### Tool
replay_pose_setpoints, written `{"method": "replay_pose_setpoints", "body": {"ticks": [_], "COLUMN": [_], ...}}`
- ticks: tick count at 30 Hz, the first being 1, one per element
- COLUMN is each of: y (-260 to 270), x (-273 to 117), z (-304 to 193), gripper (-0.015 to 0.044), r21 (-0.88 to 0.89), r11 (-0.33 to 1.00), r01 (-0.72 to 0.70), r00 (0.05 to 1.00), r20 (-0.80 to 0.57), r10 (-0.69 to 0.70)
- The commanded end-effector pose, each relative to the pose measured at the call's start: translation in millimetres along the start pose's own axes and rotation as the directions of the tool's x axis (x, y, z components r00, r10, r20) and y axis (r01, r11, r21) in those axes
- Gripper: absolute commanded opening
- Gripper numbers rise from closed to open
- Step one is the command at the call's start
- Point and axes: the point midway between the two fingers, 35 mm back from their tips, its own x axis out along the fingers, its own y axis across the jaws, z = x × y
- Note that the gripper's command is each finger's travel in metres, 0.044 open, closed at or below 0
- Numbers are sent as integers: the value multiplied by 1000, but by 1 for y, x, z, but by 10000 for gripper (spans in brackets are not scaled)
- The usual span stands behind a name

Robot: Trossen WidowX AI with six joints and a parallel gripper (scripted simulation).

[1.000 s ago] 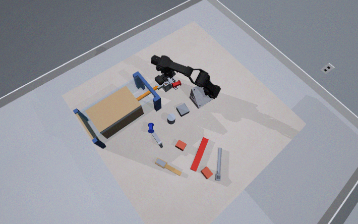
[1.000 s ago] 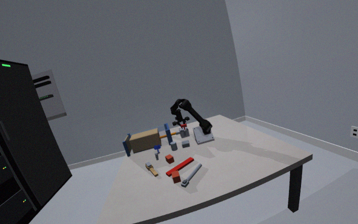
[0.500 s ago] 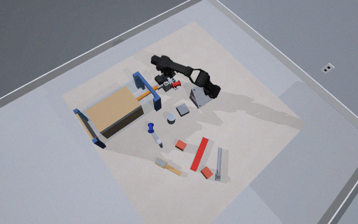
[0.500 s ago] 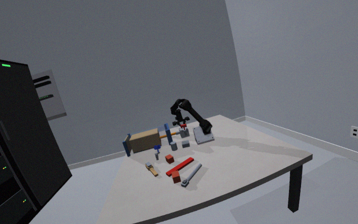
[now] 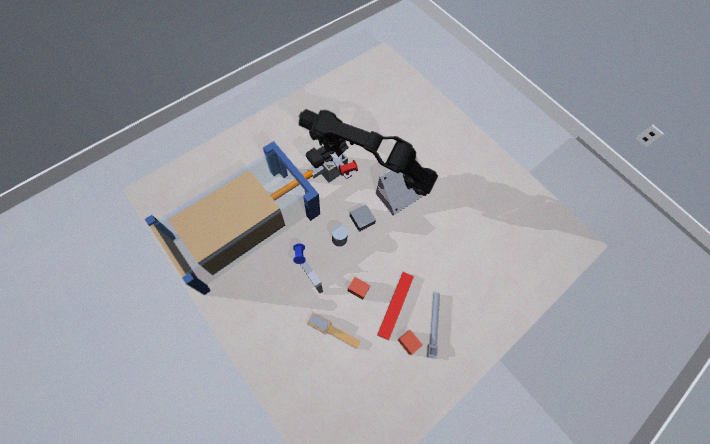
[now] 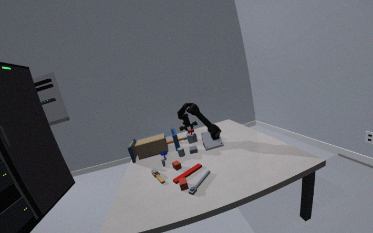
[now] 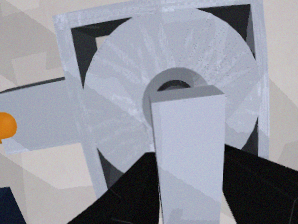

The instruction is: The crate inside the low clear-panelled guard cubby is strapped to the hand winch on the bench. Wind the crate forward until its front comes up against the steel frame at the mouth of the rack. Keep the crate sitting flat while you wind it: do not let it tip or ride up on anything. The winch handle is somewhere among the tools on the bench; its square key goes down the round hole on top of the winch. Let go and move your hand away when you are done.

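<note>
Grey winch handle clenched in the gripper, above the winch, upper centre from overhead; seating looks in hand, then winding.

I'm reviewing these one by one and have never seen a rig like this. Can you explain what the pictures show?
The machine is a black robot arm with a two-fingered gripper. One picture looks down from above, one across from the side, and one from the wrist, close over the hand winch.

The gripper is closed on the pale crank of a red-knobbed handle at the winch.

An orange strap runs to the tan crate behind the blue frame. Blocks and tools lie nearby.
</note>
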Motion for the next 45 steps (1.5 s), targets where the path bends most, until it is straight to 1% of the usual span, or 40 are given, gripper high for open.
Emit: {"method": "replay_pose_setpoints", "body": {"ticks": [1,7,10,19,22,31,34,43,45], "y": [-1,-1,-2,-2,-1,-1,0,0,-1], "x": [4,4,4,4,4,4,4,4,4], "z": [2,2,2,2,3,3,3,3,2], "gripper": [0,0,0,0,0,0,0,0,0], "r21": [9,9,-34,-34,9,9,53,53,-7], "r11": [1000,1000,999,999,1000,1000,999,999,1000], "r01": [11,11,10,10,11,11,12,12,11], "r00": [1000,1000,1000,1000,1000,1000,1000,1000,1000], "r20": [0,0,5,5,0,0,-5,-5,2], "r10": [-11,-11,-10,-10,-11,-11,-12,-12,-11]}}
